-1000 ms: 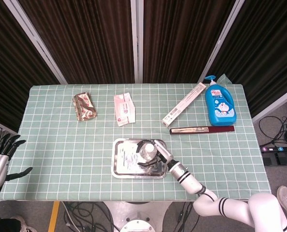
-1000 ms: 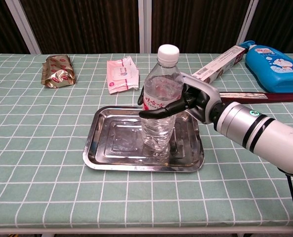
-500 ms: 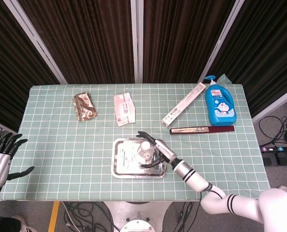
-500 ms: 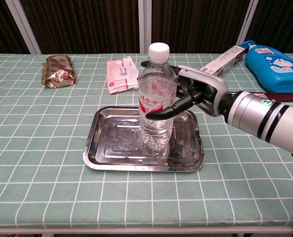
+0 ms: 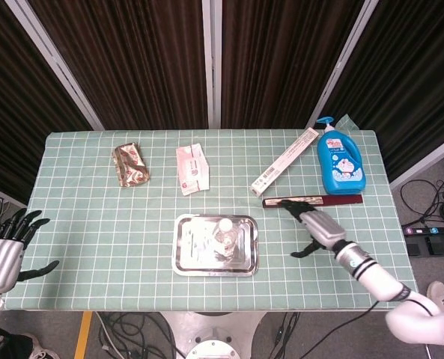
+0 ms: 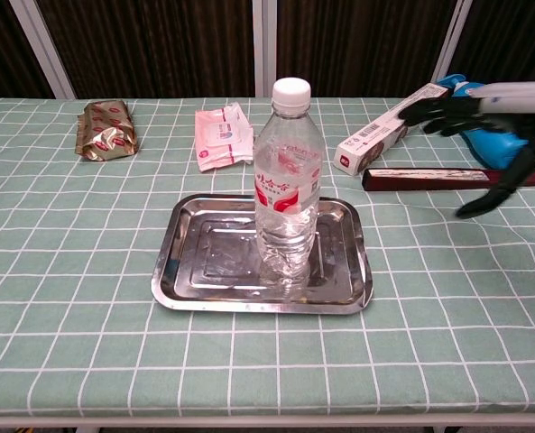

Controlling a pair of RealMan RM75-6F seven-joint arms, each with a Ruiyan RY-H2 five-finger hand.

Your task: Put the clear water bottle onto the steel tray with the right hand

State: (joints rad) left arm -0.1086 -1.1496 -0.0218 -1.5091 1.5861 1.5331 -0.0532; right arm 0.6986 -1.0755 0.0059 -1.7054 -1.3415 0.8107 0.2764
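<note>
1. The clear plastic water bottle with a white cap and red label stands upright on the rectangular steel tray, right of the tray's centre. Nothing touches the bottle.
2. The steel tray lies flat on the green checked tablecloth, near the table's front edge.
3. The right hand hovers over the tablecloth, well apart from the tray on its right side. Its fingers are spread apart and hold nothing. In the chest view, the dark fingertips show at the right edge of the frame.
4. The left hand sits off the left edge of the table, fingers spread, holding nothing.
5. The flat dark-red box lies just behind the right hand.
6. The long white carton lies diagonally at the back right, beside the blue detergent bottle with a cartoon label.
7. The pink-and-white pack of wipes lies behind the tray.
8. The crinkled gold-and-red foil packet lies at the back left.
</note>
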